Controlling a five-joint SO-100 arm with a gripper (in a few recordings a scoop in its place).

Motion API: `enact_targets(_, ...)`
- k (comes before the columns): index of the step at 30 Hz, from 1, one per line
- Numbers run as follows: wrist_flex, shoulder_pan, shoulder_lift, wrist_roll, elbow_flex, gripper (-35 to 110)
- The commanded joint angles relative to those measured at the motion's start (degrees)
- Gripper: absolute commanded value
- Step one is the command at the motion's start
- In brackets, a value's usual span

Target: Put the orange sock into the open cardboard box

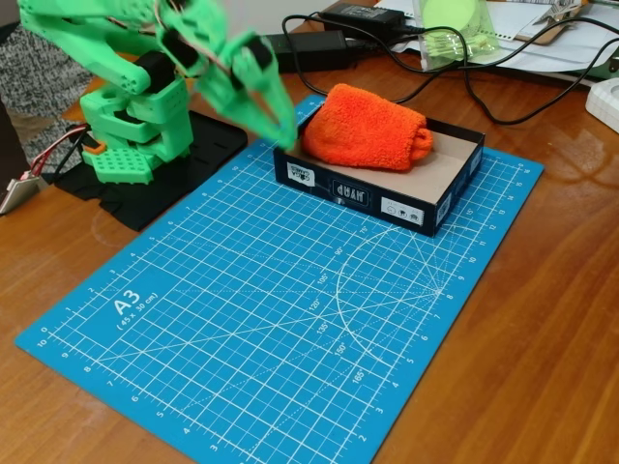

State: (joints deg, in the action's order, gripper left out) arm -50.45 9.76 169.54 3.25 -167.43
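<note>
The orange sock lies as a soft folded lump inside the open cardboard box, filling its left and middle part, with the tan floor bare at the right. The box is black-walled and stands at the far edge of the blue cutting mat. My green gripper hangs just left of the box's near-left corner, slightly blurred, pointing down and right. Its fingertips meet at a point with nothing between them. The gripper is close beside the sock's left end and apart from it.
The arm's green base stands on a black plate at the mat's far left. The blue A3 cutting mat covers the wooden table. Behind the box lie black cables, a black power adapter, papers and a pale green translucent object.
</note>
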Motion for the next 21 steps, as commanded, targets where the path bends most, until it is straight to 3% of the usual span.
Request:
enact_targets(1, -9.1, 1.6, 13.2, -1.9, -6.5, 0)
enact_targets(3, -15.5, 2.9, 24.1, -0.1, -8.5, 0)
enact_targets(21, -15.0, -6.6, 24.1, -6.4, -8.4, 0)
